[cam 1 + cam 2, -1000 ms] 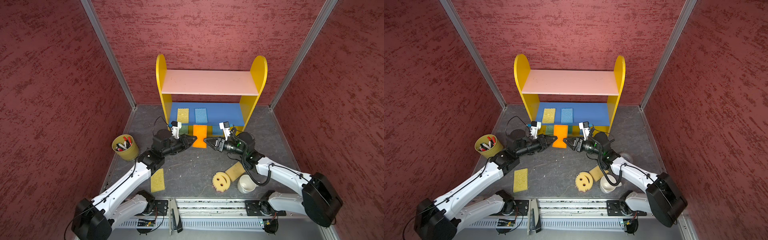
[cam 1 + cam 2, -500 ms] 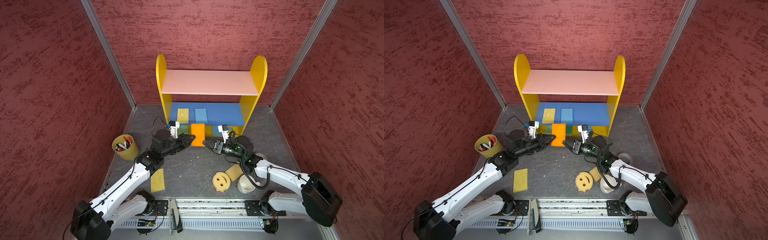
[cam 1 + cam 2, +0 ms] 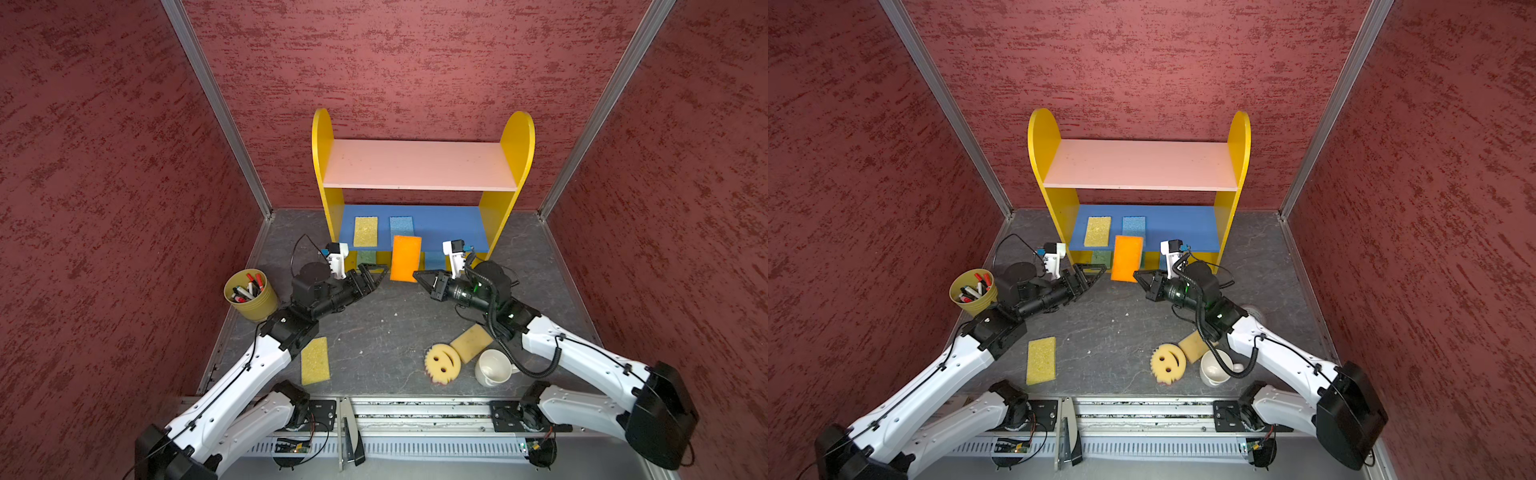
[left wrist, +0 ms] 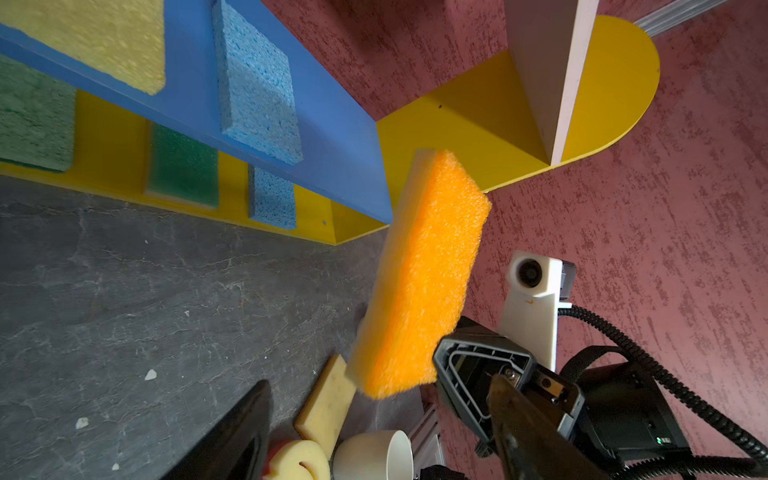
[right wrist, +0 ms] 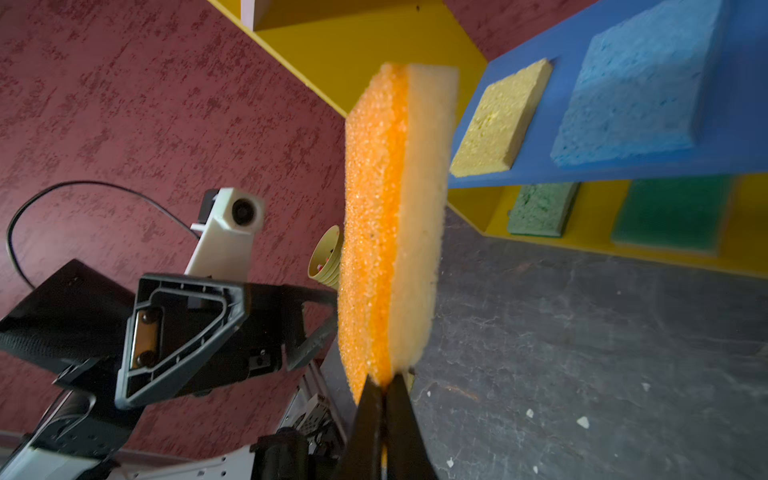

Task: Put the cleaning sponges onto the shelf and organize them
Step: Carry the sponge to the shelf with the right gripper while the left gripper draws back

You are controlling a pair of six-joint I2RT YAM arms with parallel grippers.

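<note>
The right gripper (image 3: pixel 417 275) is closed on the lower edge of the orange sponge (image 3: pixel 406 258); the right wrist view shows both fingertips (image 5: pixel 376 399) pinching that edge. The orange sponge is upright and slightly tilted, clear of the table (image 3: pixel 386 324), directly in front of the shelf (image 3: pixel 322 166) at the level of the blue board (image 3: pixel 453 224). Its orange face is turned towards the front and its pale foam back towards the shelf. The left gripper (image 3: pixel 376 277) is open, jaws wide apart, just beside the sponge's left edge; whether a fingertip touches the sponge cannot be determined. On the blue board, the upper yellow sponge (image 3: pixel 365 231) and the upper blue sponge (image 3: pixel 402 226) lie flat side by side, near its left end. On the yellow base below lie the light green sponge (image 4: pixel 33 120), the dark green sponge (image 4: pixel 183 166) and the lower blue sponge (image 4: pixel 272 199), in a row. The pink top board (image 3: pixel 415 166) carries no sponge. On the table, the lower yellow sponge (image 3: pixel 315 360) lies beside the left arm. The smiley sponge (image 3: pixel 443 362) and the tan sponge (image 3: pixel 471 341) lie close together under the right arm, next to the mug (image 3: pixel 493 368). The marker cup (image 3: pixel 250 294) stands at the table's left edge.
</note>
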